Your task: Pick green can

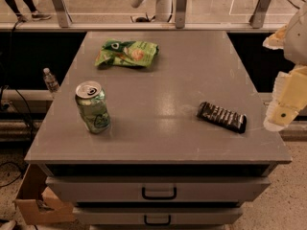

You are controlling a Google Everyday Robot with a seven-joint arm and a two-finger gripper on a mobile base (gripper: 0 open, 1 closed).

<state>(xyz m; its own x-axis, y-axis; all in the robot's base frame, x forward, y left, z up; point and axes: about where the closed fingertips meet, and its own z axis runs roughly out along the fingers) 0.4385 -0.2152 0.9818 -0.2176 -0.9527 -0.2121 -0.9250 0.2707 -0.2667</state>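
The green can (92,107) stands upright near the left front of the grey table top (163,80). It has a pale green printed body and a silver top with a pull tab. My gripper (284,110) hangs at the right edge of the view, beside the table's right edge, far from the can and holding nothing that I can see.
A crinkled green snack bag (126,53) lies at the back of the table. A dark wrapped bar (222,116) lies at the right front. Drawers (159,191) are below the top. A plastic bottle (50,81) and a cardboard box (33,195) sit on the left.
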